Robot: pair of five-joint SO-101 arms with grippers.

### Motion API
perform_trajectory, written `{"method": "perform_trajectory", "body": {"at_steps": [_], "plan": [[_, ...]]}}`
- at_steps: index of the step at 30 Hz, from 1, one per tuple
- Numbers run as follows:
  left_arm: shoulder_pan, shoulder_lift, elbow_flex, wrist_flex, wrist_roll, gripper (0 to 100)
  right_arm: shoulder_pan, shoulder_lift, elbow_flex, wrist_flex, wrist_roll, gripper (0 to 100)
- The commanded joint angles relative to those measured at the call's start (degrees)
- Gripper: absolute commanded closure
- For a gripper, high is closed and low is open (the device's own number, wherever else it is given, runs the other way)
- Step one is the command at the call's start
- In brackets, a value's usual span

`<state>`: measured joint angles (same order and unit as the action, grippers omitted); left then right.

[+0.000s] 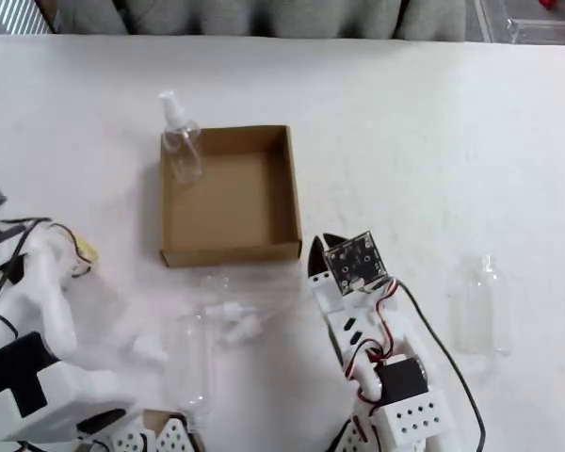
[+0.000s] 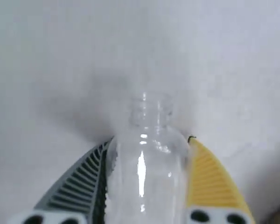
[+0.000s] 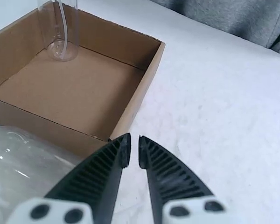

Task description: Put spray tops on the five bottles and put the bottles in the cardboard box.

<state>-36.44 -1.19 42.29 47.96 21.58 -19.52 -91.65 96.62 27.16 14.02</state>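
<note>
I see my left arm folded low at the near left, wrist bent over. The left end effector is clamped on a clear bottle, with the grey finger against one side and the yellow finger against the other. My right arm stretches forward from the near edge, wrist pitched down. The right end effector grips nothing, and its two black fingers are drawn together with just a sliver between the tips.
</note>
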Motion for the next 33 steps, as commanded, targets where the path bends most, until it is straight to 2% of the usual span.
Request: {"method": "perform_trajectory", "body": {"at_steps": [1, 7, 9, 16, 18, 28, 33], "plan": [[4.4, 0.0, -5.2, -0.7, -9.1, 97, 0.5, -0.3, 0.5, 0.1, 0.6, 98.4], [5.0, 0.3, -8.7, -0.9, -14.6, 97, 0.7, -0.3, 0.5, 0.1, 0.6, 98.4], [5.0, 0.3, -9.1, -0.9, -15.6, 94, 0.7, -0.3, 0.5, 0.1, 0.6, 98.4], [4.9, 0.0, -9.1, -0.4, -15.6, 65, 0.5, -0.3, 0.5, 0.1, 0.6, 98.4], [4.5, 0.0, -9.1, -0.1, -15.9, 60, 0.4, -0.3, 0.5, 0.1, 0.6, 98.4], [2.1, -7.2, -15.2, 14.6, -15.6, 58, 0.4, -0.2, 0.5, 0.1, 0.6, 98.4], [-5.1, -14.9, -16.0, 20.1, -15.9, 58, 0.4, -0.2, 0.5, 0.1, 0.6, 98.4]]}}
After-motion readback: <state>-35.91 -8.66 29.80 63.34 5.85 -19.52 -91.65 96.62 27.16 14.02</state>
